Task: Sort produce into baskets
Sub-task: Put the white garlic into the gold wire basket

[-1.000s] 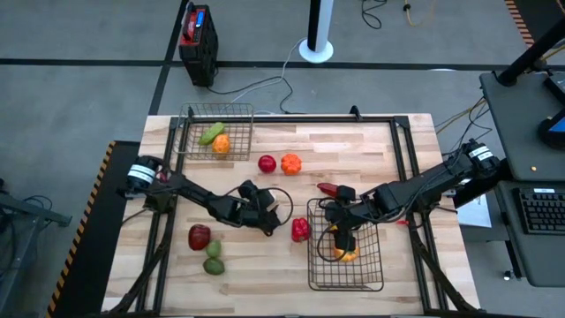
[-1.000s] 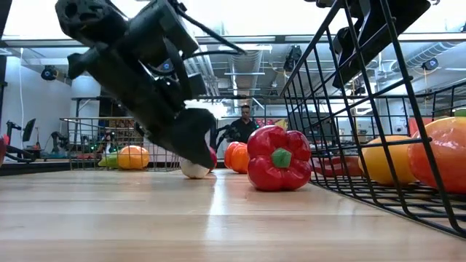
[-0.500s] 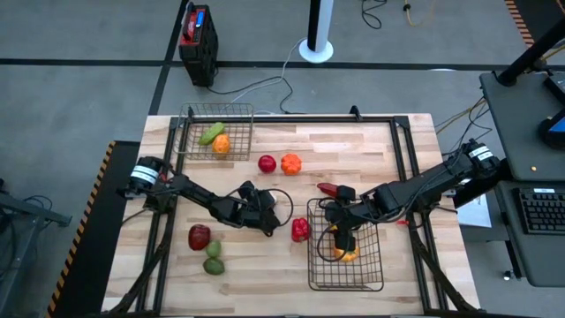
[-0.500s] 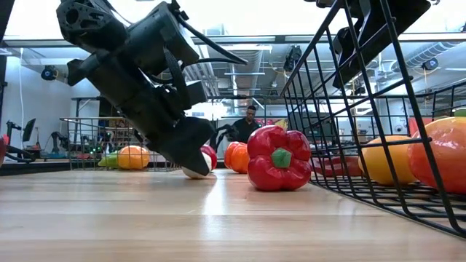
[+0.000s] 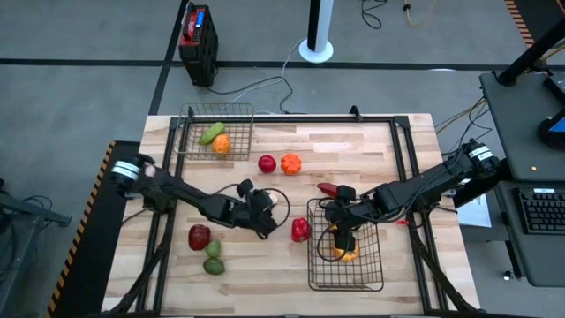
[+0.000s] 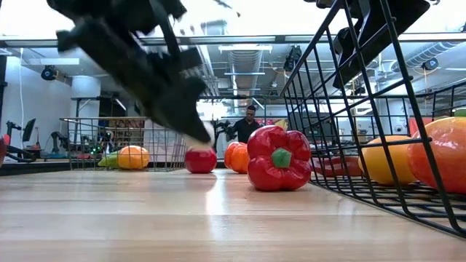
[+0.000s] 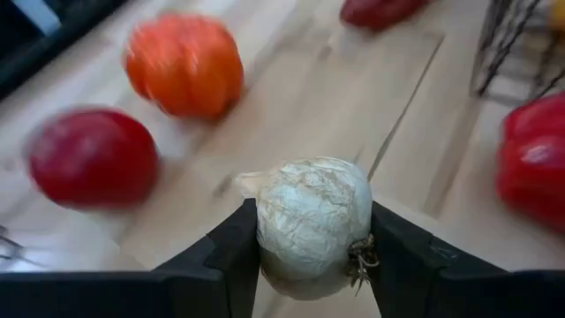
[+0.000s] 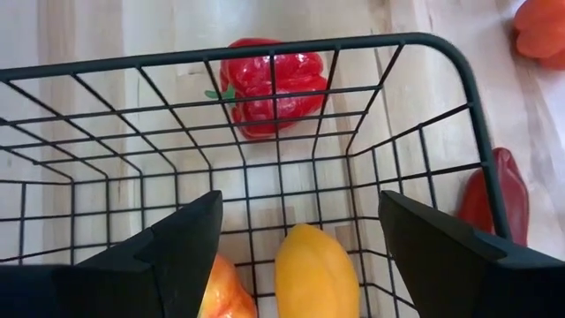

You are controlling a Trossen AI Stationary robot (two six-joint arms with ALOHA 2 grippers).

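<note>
A small white garlic (image 7: 309, 216) sits between the fingers of my left gripper (image 7: 311, 243), near the table's middle (image 5: 272, 205) and above the wood. My right gripper (image 8: 300, 212) hangs open over the larger basket (image 5: 345, 265), which holds a yellow piece (image 8: 316, 265) and an orange one (image 5: 346, 254). A red pepper (image 5: 300, 230) stands just outside that basket's left wall. A red tomato (image 5: 267, 163) and an orange piece (image 5: 290, 163) rest on the table beyond the garlic. The smaller basket (image 5: 231, 113) at the far left holds a green piece and an orange one. My left gripper pinches the garlic between its two fingers, one on each side of the bulb (image 7: 265, 230). The fingers come slanting down from the table's left. The garlic (image 6: 210, 132) is lifted clear of the table.
A red chili (image 5: 328, 188) lies by the larger basket's far left corner. A red apple (image 5: 199, 236) and two green pieces (image 5: 214, 258) sit near the table's front left. A metal frame (image 5: 406, 159) runs along the table's sides. A person stands in the room behind.
My left gripper has risen from the table with the garlic between its fingers. The garlic rested on the wood a second ago and now hangs clear above it. My right gripper has kept still.
</note>
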